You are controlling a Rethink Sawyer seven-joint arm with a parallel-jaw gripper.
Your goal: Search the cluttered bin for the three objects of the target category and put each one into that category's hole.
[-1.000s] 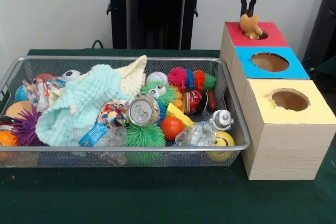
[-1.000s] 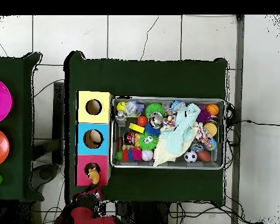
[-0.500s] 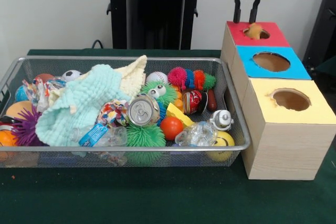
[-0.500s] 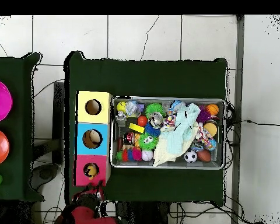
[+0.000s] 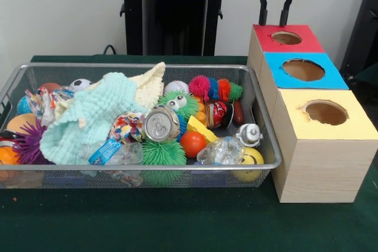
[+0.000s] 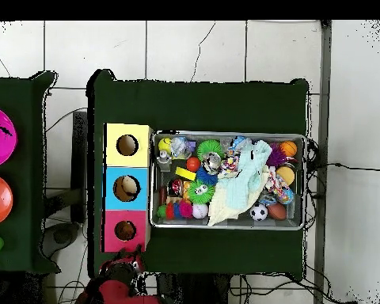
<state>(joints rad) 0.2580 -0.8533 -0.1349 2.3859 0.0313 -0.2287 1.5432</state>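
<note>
Gripper empty above the red box.

Front view: the gripper [image 5: 275, 11] hung just behind the red box [image 5: 287, 39], its jaws spread and holding nothing; the red hole [image 5: 286, 38] looked empty, so no target object was visible there.
Overhead view: the bin [image 6: 229, 134] beside the red box remained full, so searching was probably left.

One camera stands low and close at the table's [image 5: 177, 222] edge, looking slantwise down across the wire bin [image 5: 136, 163] toward the wall. The other hangs high above, looking straight down and farther off, taking in floor tiles. Both share the bin and the three-holed box [image 6: 127, 188].
</note>
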